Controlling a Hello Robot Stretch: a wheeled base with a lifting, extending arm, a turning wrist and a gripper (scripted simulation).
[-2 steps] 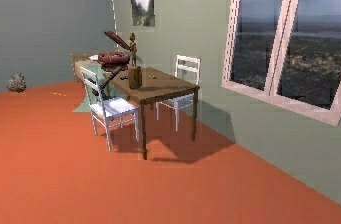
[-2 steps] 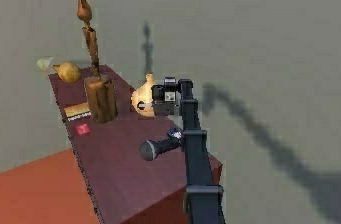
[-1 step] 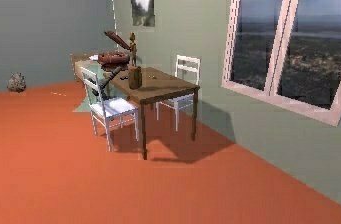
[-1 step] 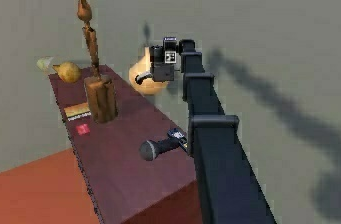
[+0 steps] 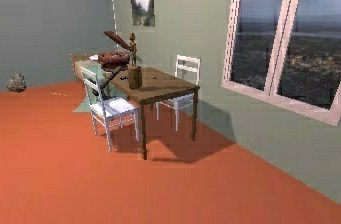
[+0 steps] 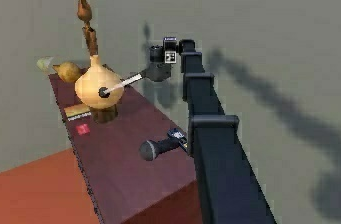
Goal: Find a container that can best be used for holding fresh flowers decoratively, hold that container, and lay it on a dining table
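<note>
A tan round-bodied vase (image 6: 90,80) with a narrow brown neck stands on the top of a dark red-brown cabinet (image 6: 128,170) in the arm side view. The arm (image 6: 218,140) rises along the cabinet's right side. My gripper (image 6: 118,86) reaches left from its dark body, its thin fingers (image 6: 128,79) ending at the vase's belly. I cannot tell whether it holds anything. In the forward view a wooden dining table (image 5: 163,86) stands near the back wall with a dark bottle-like thing (image 5: 135,73) and other items on it.
A dark cylinder (image 6: 163,148) and a small red item (image 6: 81,128) lie on the cabinet top. Two white chairs (image 5: 108,108) (image 5: 186,72) flank the table. A large window (image 5: 293,55) fills the right wall. Open orange floor (image 5: 98,180) lies before the table.
</note>
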